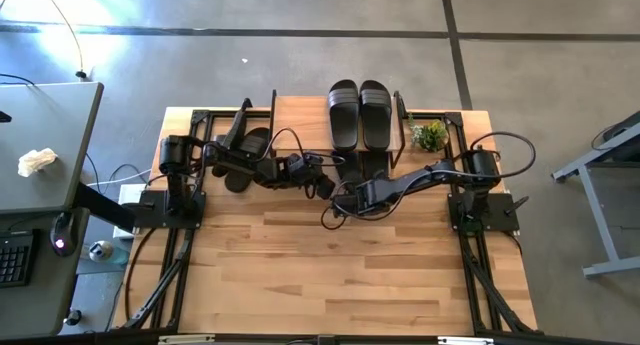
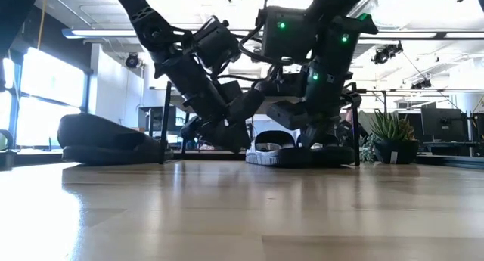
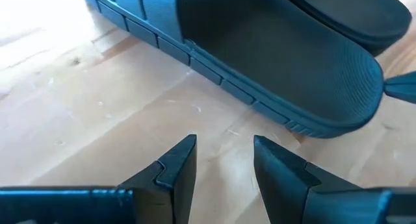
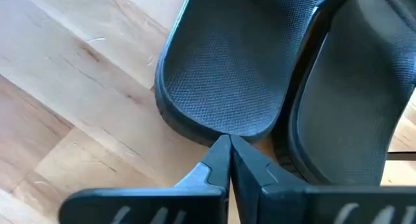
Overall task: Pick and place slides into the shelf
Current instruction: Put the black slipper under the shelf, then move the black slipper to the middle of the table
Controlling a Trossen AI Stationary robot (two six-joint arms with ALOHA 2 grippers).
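Only blank slides [image 4: 221,87]: left gripper [image 3: 224,162] spread, right gripper [image 4: 229,160] pressed together

Both arms were black, built of chunky jointed segments, each rising from a black base plate bolted to black frame rails. Loose black cables looped along the left arm [image 1: 250,165] and the right arm [image 1: 420,177]. In the low view, small green lights glowed on the upper housings. The left gripper [image 3: 224,160] had two dark, wedge-shaped fingers with stepped notches; the right gripper [image 4: 229,160] had matching tapered fingers on a flat crossbar.
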